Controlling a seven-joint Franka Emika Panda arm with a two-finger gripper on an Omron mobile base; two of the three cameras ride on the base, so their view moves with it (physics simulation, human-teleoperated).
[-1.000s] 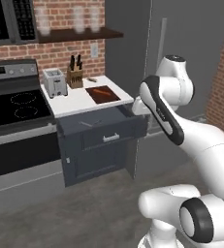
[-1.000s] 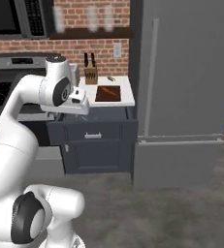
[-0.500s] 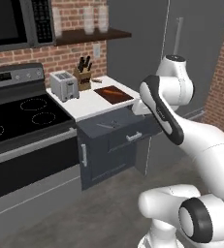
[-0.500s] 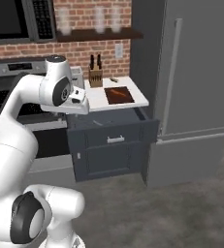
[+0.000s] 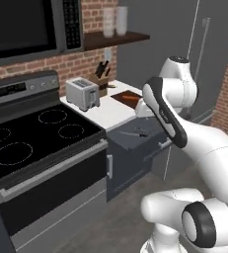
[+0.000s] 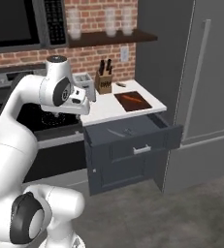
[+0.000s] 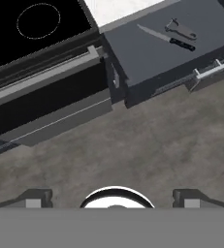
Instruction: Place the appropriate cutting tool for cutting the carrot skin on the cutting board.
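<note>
Kitchen counter [image 6: 106,114] white, between stove [image 5: 36,133] and tall grey fridge [image 6: 200,72]. Open drawer [image 6: 133,133] below counter holds peeler [image 7: 180,30], small grey, beside black-handled knife [image 7: 164,38]; the two lie near each other, apart. Cutting board [image 6: 132,100] on counter above drawer, carrot [image 6: 129,98] lying on it. Knife block [image 6: 104,82] and toaster [image 5: 83,93] behind, near brick wall. Gripper [image 7: 113,196] raised off floor in front of stove, fingers [image 7: 36,197] spread wide, holding nothing.
</note>
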